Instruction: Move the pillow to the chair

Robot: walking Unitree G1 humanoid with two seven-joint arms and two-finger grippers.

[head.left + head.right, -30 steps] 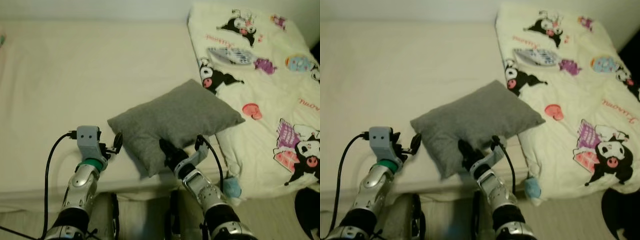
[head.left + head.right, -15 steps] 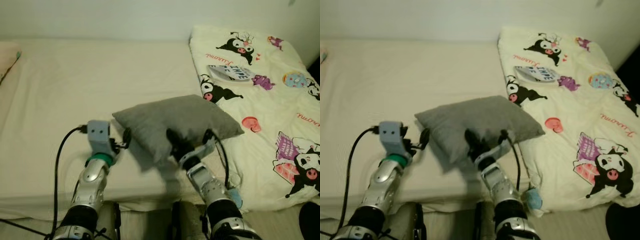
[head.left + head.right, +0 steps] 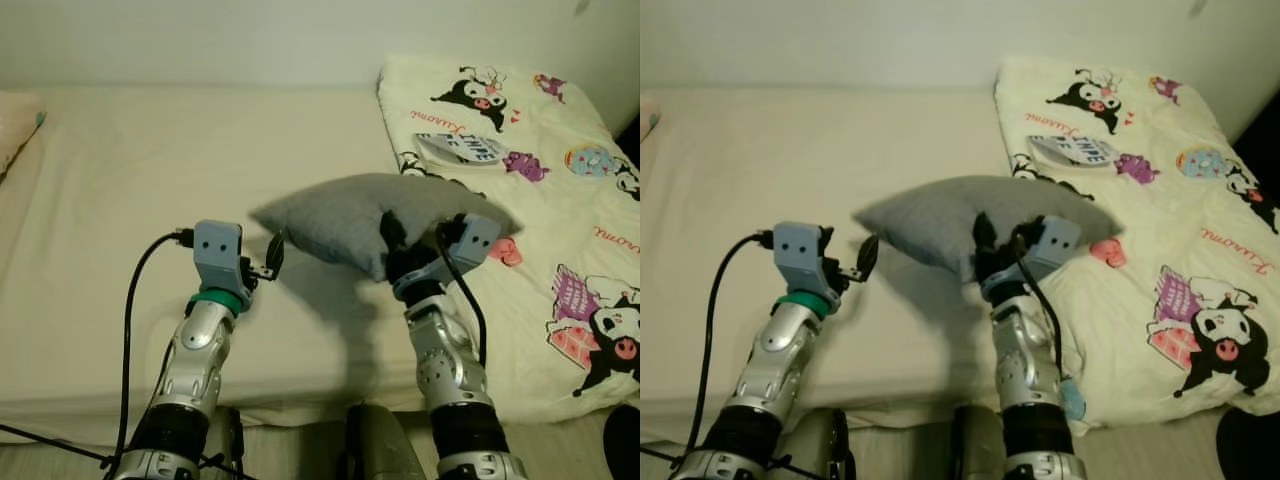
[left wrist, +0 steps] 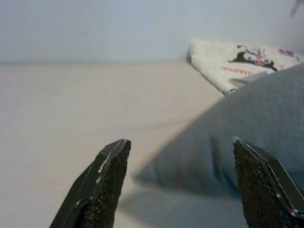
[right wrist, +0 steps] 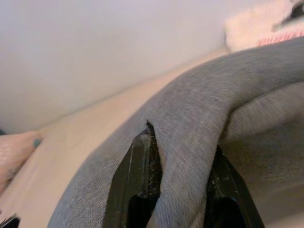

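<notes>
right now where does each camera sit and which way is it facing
Left and right eye views: on the head, looking forward and down at the cream bed; both silver arms show, right tool pinching the soft grey fabric pillow, with the left tool beside it.
Left wrist view: along the open left tool's fingers across the bed to the pillow's corner.
Right wrist view: along its fingers, shut on pillow fabric.
All share the pillow.

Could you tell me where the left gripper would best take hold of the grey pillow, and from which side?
Probably the free left corner of the grey pillow, approached from the robot's left. The right gripper already pinches the near edge, and the left gripper, open, faces that thin, tapering corner hanging above the bed, so the fingers could close across it.
</notes>
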